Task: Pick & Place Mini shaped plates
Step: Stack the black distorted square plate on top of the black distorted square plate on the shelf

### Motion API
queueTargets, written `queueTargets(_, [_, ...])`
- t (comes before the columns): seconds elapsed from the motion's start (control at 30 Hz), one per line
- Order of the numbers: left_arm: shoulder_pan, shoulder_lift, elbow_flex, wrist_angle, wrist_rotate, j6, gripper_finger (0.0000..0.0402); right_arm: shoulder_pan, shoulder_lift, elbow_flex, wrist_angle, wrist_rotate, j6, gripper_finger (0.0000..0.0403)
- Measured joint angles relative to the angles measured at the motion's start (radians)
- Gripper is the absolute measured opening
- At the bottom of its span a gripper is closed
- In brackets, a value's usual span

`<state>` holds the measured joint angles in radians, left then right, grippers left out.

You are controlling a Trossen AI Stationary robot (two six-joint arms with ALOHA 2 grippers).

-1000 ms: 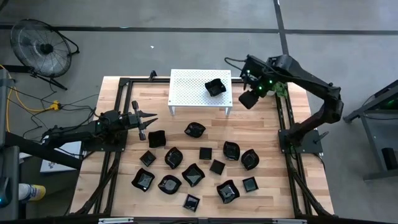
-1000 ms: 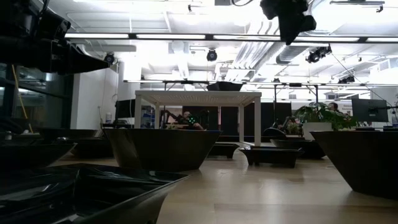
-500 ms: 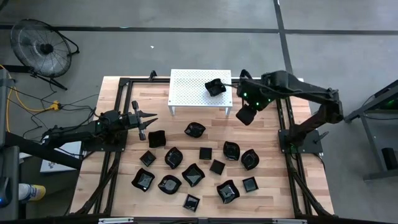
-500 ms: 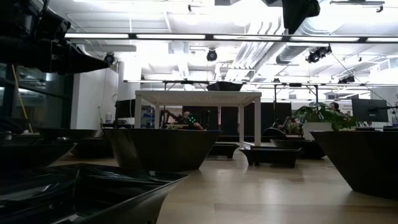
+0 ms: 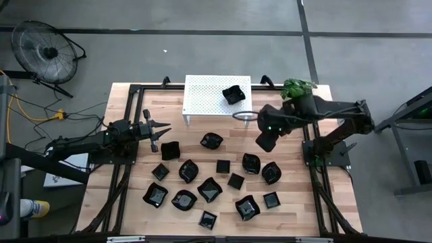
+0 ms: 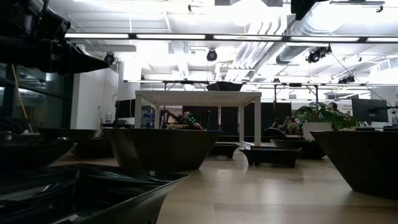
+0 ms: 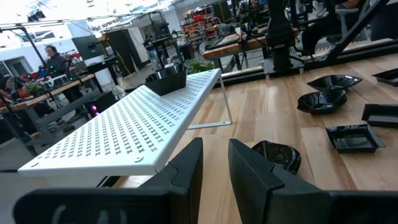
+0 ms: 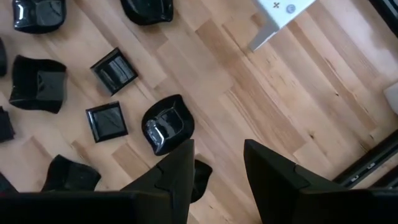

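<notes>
Several glossy black mini plates (image 5: 210, 190), square and wavy-edged, lie scattered on the wooden table's near half. One more plate (image 5: 233, 94) sits on the white perforated stand (image 5: 209, 94) at the far edge, also seen in the left wrist view (image 7: 166, 79). My right gripper (image 5: 264, 140) hangs open and pointing down, off the stand's right near corner and just beyond a rounded plate (image 5: 251, 163); its wrist view shows that plate (image 8: 166, 126) ahead of the fingers. My left gripper (image 5: 156, 133) waits open at the table's left, beside a plate (image 5: 169, 150).
Black frame rails (image 5: 307, 145) run along the table's left and right sides. A potted plant (image 5: 297, 88) stands at the table's far right corner. Bare wood (image 5: 283, 121) lies between the stand and the plates. A fan (image 5: 42, 48) stands on the floor beyond the left corner.
My right gripper has moved from beside the stand's right end toward the near edge and slightly left, ending over bare wood just beyond the scattered plates. It has stayed open. The plates and my left arm have not moved.
</notes>
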<state>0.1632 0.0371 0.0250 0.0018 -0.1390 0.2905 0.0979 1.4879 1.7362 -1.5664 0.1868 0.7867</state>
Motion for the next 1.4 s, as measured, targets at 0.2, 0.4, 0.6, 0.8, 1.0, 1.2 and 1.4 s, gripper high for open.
queueTargets(0.2, [0.0,0.0,0.0,0.0,0.0,0.0,0.0074,0.074,0.0,-0.113,0.033,-0.034,0.086,0.0135])
queueTargets(0.4, [0.0,0.0,0.0,0.0,0.0,0.0,0.0074,0.123,0.001,-0.325,0.204,-0.16,0.178,0.0135])
queueTargets(0.6, [0.0,0.0,0.0,0.0,0.0,0.0,0.0074,0.164,0.001,-0.501,0.426,-0.299,0.269,0.0135])
queueTargets(0.8, [0.0,0.0,0.0,0.0,0.0,0.0,0.0074,0.237,0.0,-0.621,0.614,-0.313,0.396,0.0135])
queueTargets(1.0, [0.0,0.0,0.0,0.0,0.0,0.0,0.0074,0.315,0.001,-0.708,0.838,-0.307,0.539,0.0135])
queueTargets(1.2, [0.0,0.0,0.0,0.0,0.0,0.0,0.0074,0.382,0.001,-0.752,0.979,-0.233,0.647,0.0135])
queueTargets(1.4, [0.0,0.0,0.0,0.0,0.0,0.0,0.0074,0.434,0.003,-0.77,1.058,-0.172,0.71,0.0135])
